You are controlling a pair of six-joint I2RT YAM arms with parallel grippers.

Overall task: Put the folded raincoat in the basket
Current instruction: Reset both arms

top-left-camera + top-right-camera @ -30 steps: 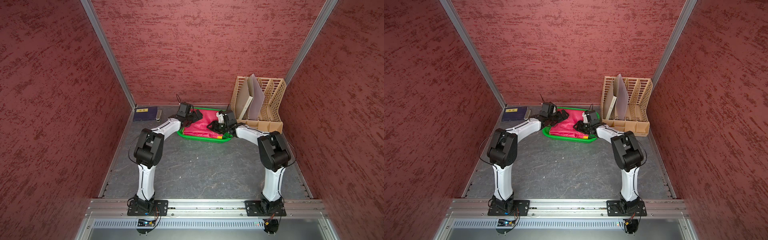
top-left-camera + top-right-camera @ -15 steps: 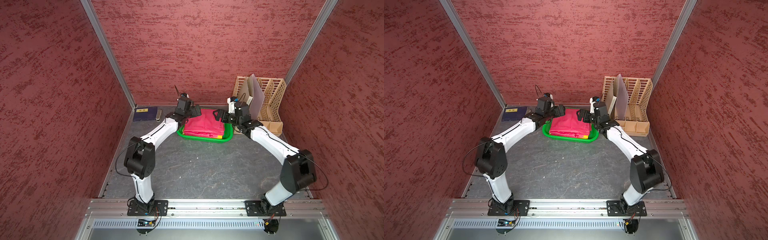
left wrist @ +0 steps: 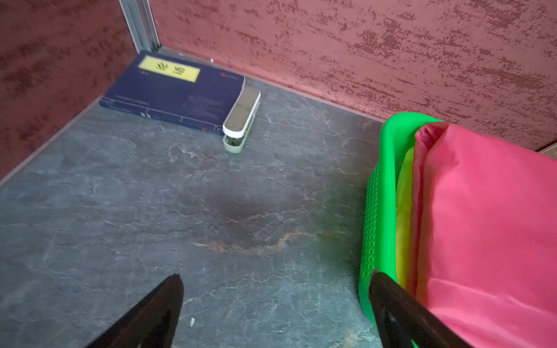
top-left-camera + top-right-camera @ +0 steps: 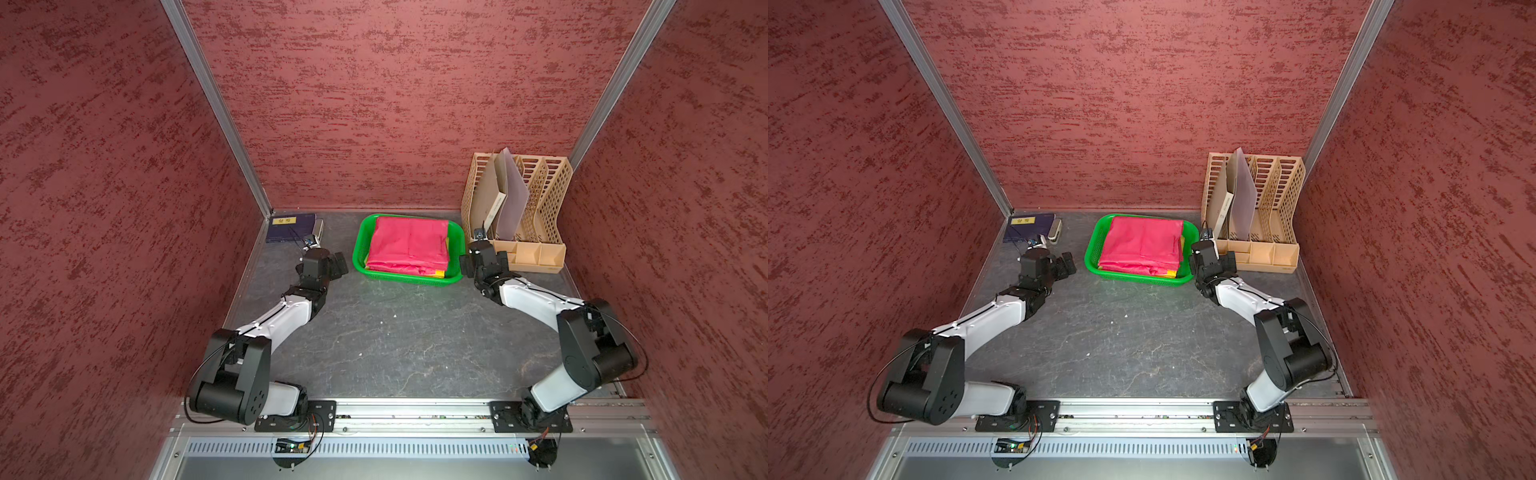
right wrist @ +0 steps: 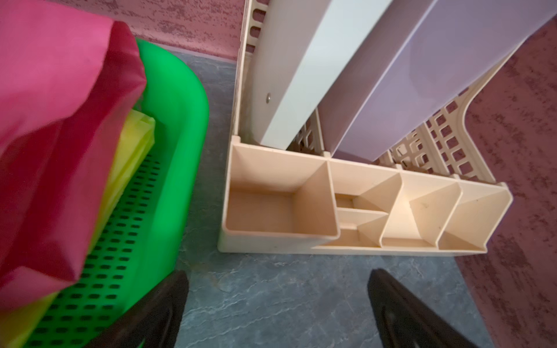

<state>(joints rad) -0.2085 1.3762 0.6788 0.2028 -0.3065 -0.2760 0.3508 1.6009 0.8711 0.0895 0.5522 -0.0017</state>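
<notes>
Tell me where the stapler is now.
In both top views the stapler lies near the back left corner, beside the blue book, left of the basket.

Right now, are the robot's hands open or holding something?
Left gripper: open, holding nothing.
Right gripper: open, holding nothing.

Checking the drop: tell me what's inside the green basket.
The folded pink raincoat lies in the basket, with a yellow layer showing under it. The rest of that layer is covered.

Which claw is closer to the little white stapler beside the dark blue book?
Left. The left gripper is near the white stapler; the right gripper is across the bright green plastic mesh basket from it.
</notes>
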